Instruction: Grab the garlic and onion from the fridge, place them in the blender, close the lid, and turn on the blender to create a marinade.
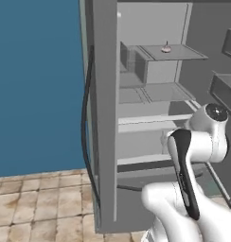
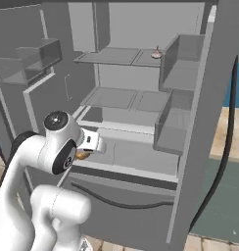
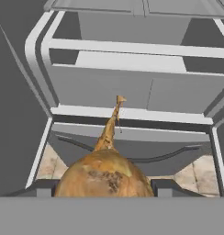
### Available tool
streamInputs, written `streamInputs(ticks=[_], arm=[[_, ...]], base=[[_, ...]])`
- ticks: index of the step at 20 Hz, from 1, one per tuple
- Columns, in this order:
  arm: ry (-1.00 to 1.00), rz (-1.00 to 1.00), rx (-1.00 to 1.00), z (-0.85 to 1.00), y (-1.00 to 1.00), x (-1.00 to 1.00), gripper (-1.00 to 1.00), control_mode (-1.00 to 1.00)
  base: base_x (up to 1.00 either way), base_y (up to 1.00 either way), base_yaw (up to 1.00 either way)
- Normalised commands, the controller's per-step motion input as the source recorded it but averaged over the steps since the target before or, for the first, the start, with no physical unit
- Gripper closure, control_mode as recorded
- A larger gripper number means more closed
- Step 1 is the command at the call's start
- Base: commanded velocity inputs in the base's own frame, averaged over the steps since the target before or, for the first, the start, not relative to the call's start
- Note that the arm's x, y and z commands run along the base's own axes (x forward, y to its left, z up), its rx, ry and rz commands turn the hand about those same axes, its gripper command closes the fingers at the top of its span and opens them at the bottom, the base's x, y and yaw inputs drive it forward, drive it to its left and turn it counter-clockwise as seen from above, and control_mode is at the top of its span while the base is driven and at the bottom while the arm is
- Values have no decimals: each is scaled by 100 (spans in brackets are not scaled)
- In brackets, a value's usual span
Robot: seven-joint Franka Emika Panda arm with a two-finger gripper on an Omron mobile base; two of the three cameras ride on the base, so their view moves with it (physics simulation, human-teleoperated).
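The fridge (image 1: 155, 71) stands open in front of me, its grey shelves (image 2: 121, 98) in view. The brown onion (image 3: 104, 176) with a long dry stem sits between my finger tips, in front of the low drawers (image 3: 132, 87). My gripper (image 3: 104, 188) is shut on it. In the right base view the gripper (image 2: 92, 143) hovers before the lower shelf, a bit of the onion (image 2: 83, 155) showing under it. The small pinkish garlic (image 1: 166, 48) lies on the top shelf (image 2: 157, 54). The blender and the lid are out of view.
The open fridge door (image 2: 209, 122) stands edge-on at the right with its curved black handle (image 2: 229, 122) and boxy bins (image 2: 175, 122). A second door with bins (image 2: 28, 66) is at the left. Tiled floor (image 1: 41, 203) and a blue wall (image 1: 37, 80) lie beside the fridge.
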Motion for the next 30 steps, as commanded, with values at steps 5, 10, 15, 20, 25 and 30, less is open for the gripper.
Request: streamInputs(ticks=[5,10,15,20,25,30], arm=[[0,0,0,0,0,0,100,100],[0,0,0,0,0,0,100,100],[0,0,0,0,0,0,100,100],[0,0,0,0,0,0,100,100],[0,0,0,0,0,0,100,100],[0,0,0,0,0,0,100,100]], base=[[-100,-23,34],[-100,-4,47],[-93,-47,33],[-90,-11,-8],[-75,3,-59],[-96,15,-55]])
